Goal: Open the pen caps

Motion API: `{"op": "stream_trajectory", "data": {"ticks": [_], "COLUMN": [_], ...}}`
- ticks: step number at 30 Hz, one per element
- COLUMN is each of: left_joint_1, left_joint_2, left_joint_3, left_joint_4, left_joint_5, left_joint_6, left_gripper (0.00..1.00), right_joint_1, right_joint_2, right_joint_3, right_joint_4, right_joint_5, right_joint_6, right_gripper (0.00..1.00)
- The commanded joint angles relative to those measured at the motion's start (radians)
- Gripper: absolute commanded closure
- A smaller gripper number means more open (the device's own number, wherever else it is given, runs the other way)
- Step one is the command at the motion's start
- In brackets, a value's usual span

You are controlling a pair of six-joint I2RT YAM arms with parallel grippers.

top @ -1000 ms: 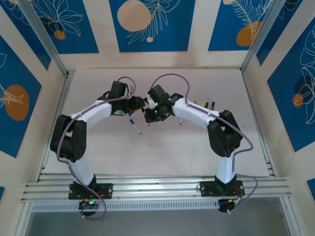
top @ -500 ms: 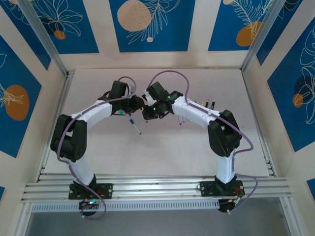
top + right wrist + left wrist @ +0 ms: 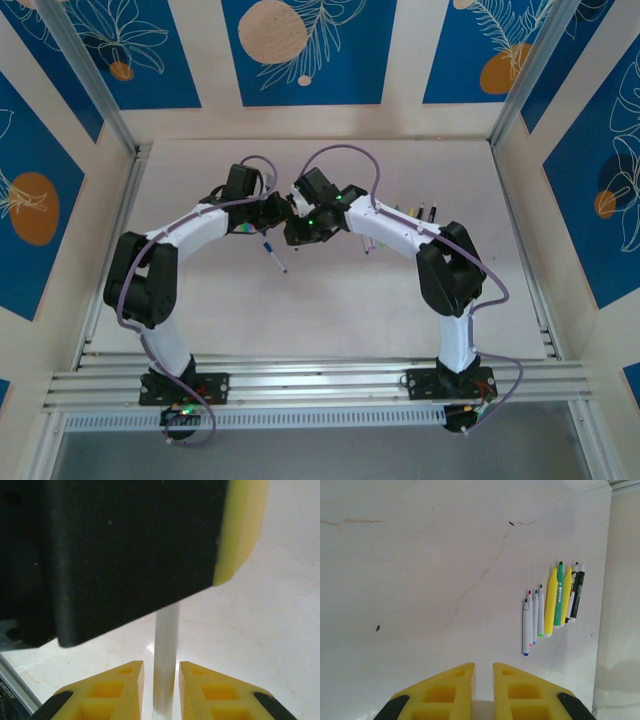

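My left gripper (image 3: 286, 208) and right gripper (image 3: 296, 228) meet tip to tip above the middle of the table. A white pen (image 3: 166, 645) runs between them. The left gripper (image 3: 484, 666) is shut on it, with a pale bit of barrel (image 3: 482, 709) showing deep between its yellow fingers. My right gripper (image 3: 161, 664) is open, its fingers standing on either side of the barrel with a slim gap on each side. The left gripper's black body (image 3: 125, 555) hides the pen's far end, so any pen cap on it is hidden.
A row of pens (image 3: 550, 605), white, yellow, green and black, lies side by side at the table's right; the right arm partly covers this row (image 3: 410, 212) from above. One white pen with a blue end (image 3: 274, 255) lies loose below the grippers. Walls close in the table.
The left jaws have closed onto the pen, and the right jaws have come apart off the barrel. The right gripper has edged slightly left toward the left one.
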Motion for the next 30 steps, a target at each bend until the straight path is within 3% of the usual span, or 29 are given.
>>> {"op": "stream_trajectory", "data": {"ticks": [1,5,7,8,13,18,23,30], "left_joint_1": [-0.01,-0.01,-0.01,-0.01,0.003,0.019,0.02,0.022], "left_joint_2": [-0.005,-0.004,-0.003,-0.002,0.021,0.09,0.16,0.185], "left_joint_3": [0.017,0.018,0.018,0.018,0.059,0.211,0.33,0.364], "left_joint_4": [0.009,0.007,0.007,0.005,-0.019,-0.132,-0.187,-0.224], "left_joint_5": [0.022,0.022,0.022,0.019,-0.017,-0.111,-0.135,-0.201], "left_joint_6": [-0.004,-0.004,-0.004,-0.002,0.012,0.06,0.074,0.079], "left_gripper": [1.0,1.0,1.0,1.0,1.0,1.0,1.0,1.0], "right_joint_1": [0.009,0.009,0.008,0.008,0.01,0.046,0.12,0.142], "right_joint_2": [0.031,0.047,0.049,0.045,-0.003,-0.147,-0.269,-0.31], "right_joint_3": [0.036,0.051,0.051,0.047,-0.02,-0.242,-0.411,-0.456], "right_joint_4": [-0.026,-0.035,-0.035,-0.034,-0.028,-0.003,-0.006,-0.016], "right_joint_5": [-0.016,-0.016,-0.016,-0.015,-0.038,-0.087,-0.076,-0.136], "right_joint_6": [0.002,0.003,0.004,0.004,0.016,0.068,0.148,0.196], "right_gripper": [0.75,0.84,0.99,1.0,1.0,1.0,1.0,1.0]}}
